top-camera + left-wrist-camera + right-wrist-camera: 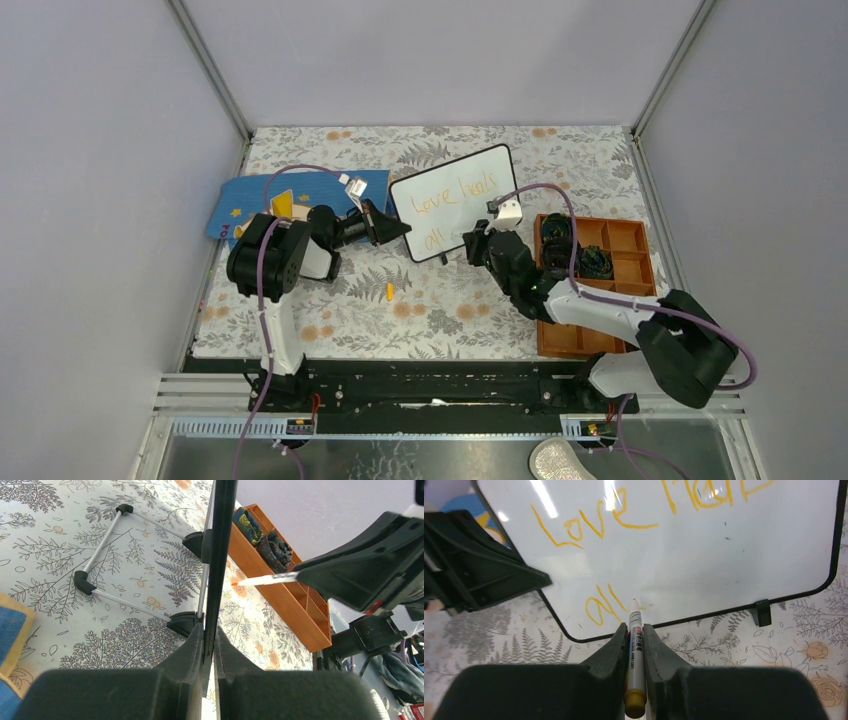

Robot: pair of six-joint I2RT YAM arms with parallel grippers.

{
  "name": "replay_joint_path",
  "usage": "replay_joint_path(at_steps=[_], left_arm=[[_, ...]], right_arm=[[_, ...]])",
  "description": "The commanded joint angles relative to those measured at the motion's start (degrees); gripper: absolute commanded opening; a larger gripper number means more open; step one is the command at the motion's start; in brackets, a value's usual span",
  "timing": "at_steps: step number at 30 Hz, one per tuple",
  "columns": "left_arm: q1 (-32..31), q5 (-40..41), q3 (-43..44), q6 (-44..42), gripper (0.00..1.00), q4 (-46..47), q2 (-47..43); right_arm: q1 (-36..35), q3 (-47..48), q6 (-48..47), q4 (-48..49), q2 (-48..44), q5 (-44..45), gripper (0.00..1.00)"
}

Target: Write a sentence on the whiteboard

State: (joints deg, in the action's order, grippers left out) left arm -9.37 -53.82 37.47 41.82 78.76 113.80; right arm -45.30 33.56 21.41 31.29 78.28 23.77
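Right wrist view chops the whiteboard [744, 565] off up top, so the sentence [619, 526] loses half its second word, and glare smears some letters. Left wrist view gets the board edge-on, face hidden. Dark lumps [596, 262] in the tray [630, 237]? Can't tell.

The left arm [268, 262] and right arm [600, 305] are built alike, with bulky matte-black joint housings alternating with smooth white link shells. A purple cable [263, 310] runs along the left arm's white lower link and loops loose near its wrist. A second purple cable [545, 187] arcs over the right arm and curls round the black shoulder block at the lower right of the frame. Each wrist carries a small white camera block [508, 211]. Both bases are bolted to a black rail [430, 385] along the bottom of the frame. The left pincer [210, 632] has thick matte-black fingers that taper to wedges, as does the right pincer [634, 627], whose angular black housing bears a small red tab [374, 608].
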Motion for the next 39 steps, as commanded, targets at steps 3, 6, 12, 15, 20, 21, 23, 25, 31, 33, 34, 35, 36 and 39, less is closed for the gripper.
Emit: replay_joint_path(at_steps=[3,6,12,15,20,21,23,25,31,33,34,35,36,39], left_arm=[[-1.2,-0.5,-1.0,0.0,0.0,-3.1,-0.3],[-1.2,-0.4,-1.1,0.3,0.1,-2.6,-0.6],[-1.1,-0.2,-1.5,0.4,0.34,-2.2,-1.2],[-1.2,0.0,-2.0,1.0,0.43,-0.8,-1.2],[-1.0,1.1,-3.7,2.3,0.69,2.8,-2.6],[-0.8,1.3,-3.8,2.5,0.74,3.0,-3.2],[-0.1,2.0,-4.5,2.9,0.89,3.0,-4.5],[0.8,3.2,-5.3,3.4,0.99,2.5,-6.2],[3.6,8.7,-8.1,1.8,0.99,-9.5,-15.8],[4.3,12.4,-8.6,-1.5,0.99,-18.7,-21.4],[4.4,14.1,-8.5,-3.8,0.99,-24.9,-24.8],[4.4,16.7,-8.3,-6.3,0.99,-30.8,-28.0],[4.4,20.9,-7.7,-8.2,0.99,-36.8,-31.5],[4.4,31.4,-4.8,-10.9,0.99,-53.3,-40.0]], right_arm=[[0.5,2.3,1.2,-2.1,-9.7,-2.4,0.0],[0.5,2.5,0.7,-4.8,-13.5,-3.2,0.0],[0.5,2.2,-0.6,-11.1,-21.9,-3.2,0.0],[0.5,1.9,-1.4,-14.3,-25.8,-3.3,0.0],[0.4,1.3,-1.9,-20.2,-31.7,-4.6,0.0],[0.5,1.1,-1.9,-21.2,-32.7,-4.6,0.0],[0.5,0.9,-1.7,-22.7,-34.9,-4.7,0.0],[0.5,0.9,-1.7,-24.1,-37.0,-5.1,0.0],[0.5,1.4,-2.0,-27.4,-40.5,-6.5,0.0],[0.5,1.2,-2.2,-27.8,-41.5,-6.8,0.0],[0.5,1.2,-2.3,-27.9,-41.8,-7.2,0.0],[0.5,1.1,-2.7,-27.9,-42.3,-7.9,0.0],[0.5,1.2,-3.1,-28.1,-42.6,-8.4,0.0],[0.4,1.3,-3.8,-29.4,-43.9,-8.6,0.0]])
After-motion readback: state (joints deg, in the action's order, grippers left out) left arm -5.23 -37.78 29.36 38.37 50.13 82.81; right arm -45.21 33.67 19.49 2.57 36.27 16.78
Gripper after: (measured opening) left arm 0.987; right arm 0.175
